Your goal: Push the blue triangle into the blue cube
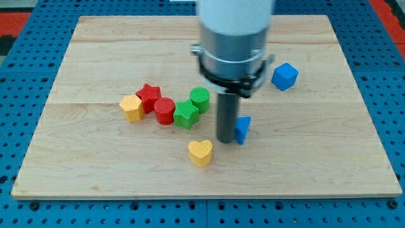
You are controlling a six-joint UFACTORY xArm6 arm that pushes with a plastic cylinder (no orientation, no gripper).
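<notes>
The blue triangle (243, 129) lies near the board's middle, partly hidden behind my rod. My tip (226, 140) rests on the board touching the triangle's left side. The blue cube (285, 76) sits up and to the right of the triangle, a clear gap apart from it. The arm's grey body hangs over the board's upper middle.
A cluster lies left of my tip: a yellow block (131, 107), a red star (149, 96), a red cylinder (164, 111), a green block (185, 114) and a green cylinder (200, 99). A yellow heart (200, 152) lies below and left of my tip. The wooden board (316, 164) sits on a blue pegboard.
</notes>
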